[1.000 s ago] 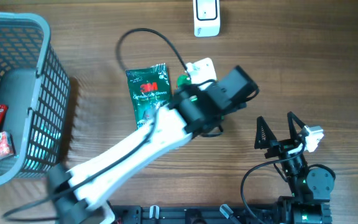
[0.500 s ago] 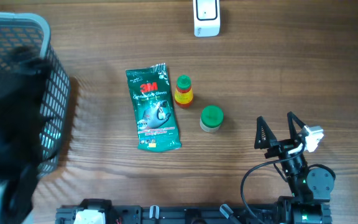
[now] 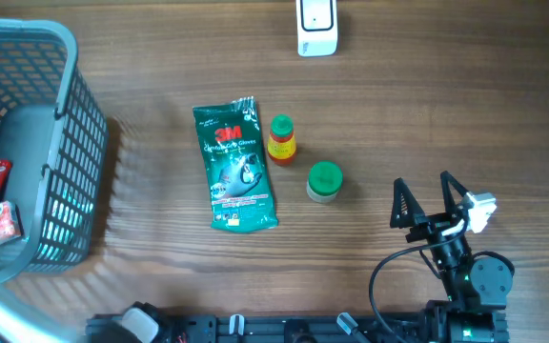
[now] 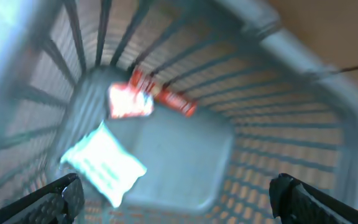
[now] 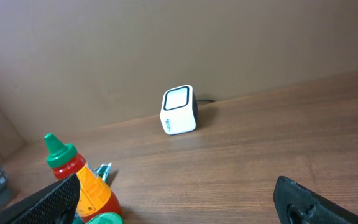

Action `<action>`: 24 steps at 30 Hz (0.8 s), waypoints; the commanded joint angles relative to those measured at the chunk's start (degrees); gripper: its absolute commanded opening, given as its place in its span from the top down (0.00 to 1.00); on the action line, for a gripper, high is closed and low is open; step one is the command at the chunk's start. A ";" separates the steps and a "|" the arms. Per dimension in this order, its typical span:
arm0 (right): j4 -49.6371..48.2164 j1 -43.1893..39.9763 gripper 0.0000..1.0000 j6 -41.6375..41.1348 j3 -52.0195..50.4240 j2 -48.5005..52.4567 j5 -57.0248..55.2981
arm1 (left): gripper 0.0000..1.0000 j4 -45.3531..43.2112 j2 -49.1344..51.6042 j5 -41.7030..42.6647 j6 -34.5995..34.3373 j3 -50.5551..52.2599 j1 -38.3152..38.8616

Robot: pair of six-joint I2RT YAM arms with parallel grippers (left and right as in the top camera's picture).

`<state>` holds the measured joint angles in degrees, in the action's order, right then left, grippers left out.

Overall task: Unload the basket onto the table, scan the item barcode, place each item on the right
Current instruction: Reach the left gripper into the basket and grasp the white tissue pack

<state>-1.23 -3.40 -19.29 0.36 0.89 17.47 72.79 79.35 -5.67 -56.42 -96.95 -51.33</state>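
left gripper, right gripper spread; one scanner, pouch, bottle, jar each

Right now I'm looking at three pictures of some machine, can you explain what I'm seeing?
This is a robot with two arms at a wooden table, each ending in a two-finger gripper. One picture looks straight down from above; the other two come from cameras on the wrists. The left gripper hangs open over a grey basket holding a few small packets. The right gripper is open near the table's front edge. On the table lie a green packet, a small sauce bottle and a green-lidded jar, with a white scanner at the far edge. Nothing is held.
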 commanded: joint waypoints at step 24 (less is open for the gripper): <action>-0.13 0.28 0.00 -0.37 -0.07 -0.46 -0.81 | 0.00 2.19 29.38 1.09 -7.74 6.73 10.27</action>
<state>-1.23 -3.40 -19.29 0.36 0.89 17.47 76.86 107.81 0.36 -60.82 -94.74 -42.15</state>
